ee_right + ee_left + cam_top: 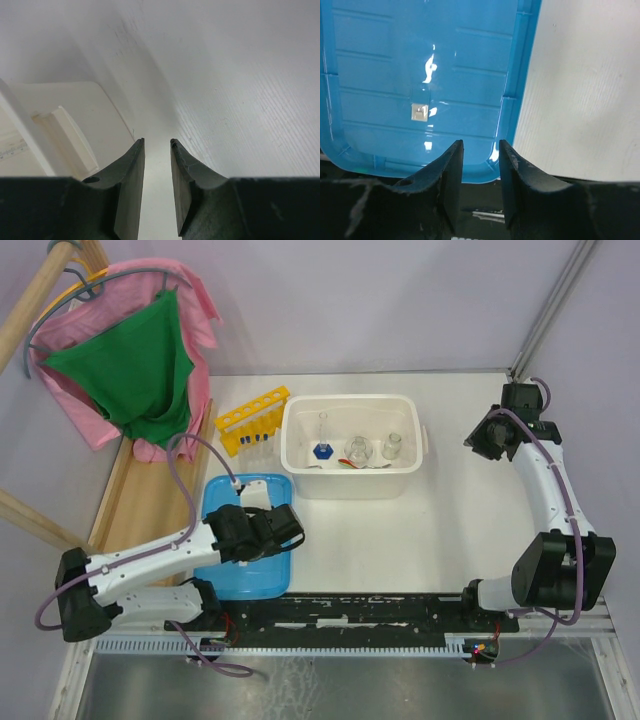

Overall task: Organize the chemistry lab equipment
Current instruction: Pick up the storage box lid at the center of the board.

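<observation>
While left fingers [449, 182] and right fingers [132, 182] gape empty, clear flasks [357, 450] stand upright.

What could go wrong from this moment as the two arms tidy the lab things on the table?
1. The glass flasks stand close together in the white tub; reaching for one could knock another over.
2. The yellow rack sits close by the tub's left end; a nudged tub could topple it.
3. The left arm's jaws hang open over a corner of the blue lid; lowering could snag and drag it.
</observation>
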Robot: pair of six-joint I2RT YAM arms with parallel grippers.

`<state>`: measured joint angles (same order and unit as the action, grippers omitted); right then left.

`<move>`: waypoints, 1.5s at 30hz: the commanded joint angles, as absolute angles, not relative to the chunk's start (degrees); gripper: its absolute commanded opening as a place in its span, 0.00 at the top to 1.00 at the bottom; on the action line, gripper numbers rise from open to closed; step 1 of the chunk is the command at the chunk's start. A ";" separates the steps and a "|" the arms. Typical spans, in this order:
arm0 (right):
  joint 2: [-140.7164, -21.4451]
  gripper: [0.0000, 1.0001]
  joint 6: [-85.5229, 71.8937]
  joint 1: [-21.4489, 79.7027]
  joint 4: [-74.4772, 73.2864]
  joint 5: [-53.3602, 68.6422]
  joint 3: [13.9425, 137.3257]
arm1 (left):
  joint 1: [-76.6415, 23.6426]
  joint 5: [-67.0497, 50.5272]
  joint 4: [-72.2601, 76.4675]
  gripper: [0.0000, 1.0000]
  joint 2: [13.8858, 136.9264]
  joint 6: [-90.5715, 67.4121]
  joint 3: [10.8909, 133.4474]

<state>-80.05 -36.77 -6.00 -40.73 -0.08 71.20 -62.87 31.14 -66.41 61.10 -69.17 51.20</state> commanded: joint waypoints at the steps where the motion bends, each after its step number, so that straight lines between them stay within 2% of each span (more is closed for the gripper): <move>1: -78.45 0.65 -36.97 -5.61 -38.04 -0.24 71.65 | -63.19 37.02 -59.16 0.58 65.41 -74.14 50.92; 9: -80.02 0.65 -37.16 -4.94 -38.15 1.70 73.85 | -63.15 31.94 -43.25 0.63 68.81 -69.07 45.69; 16: -79.37 0.65 -37.10 -4.03 -38.04 2.27 72.81 | -61.34 27.28 -34.35 0.63 69.54 -61.08 40.69; 27: -79.08 0.65 -37.17 -3.63 -37.82 2.37 72.03 | -52.16 21.75 -28.95 0.65 73.34 -48.81 40.32; 37: -79.24 0.65 -37.01 -3.60 -37.99 2.57 71.51 | -51.32 18.91 -25.38 0.66 78.88 -44.51 41.04; 39: -79.28 0.65 -36.92 -3.60 -38.13 2.93 71.17 | -51.20 18.61 -24.77 0.68 79.22 -44.05 40.64; 43: -78.96 0.65 -36.79 -3.55 -38.14 3.01 70.42 | -50.25 18.46 -25.05 0.79 79.11 -43.75 39.96; 45: -78.60 0.65 -36.66 -3.53 -38.06 2.82 70.04 | -49.87 18.37 -24.57 0.80 78.48 -43.19 39.06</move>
<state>-80.14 -36.99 -3.84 -39.77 2.79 70.59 -50.78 18.72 -27.07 79.24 -45.89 39.68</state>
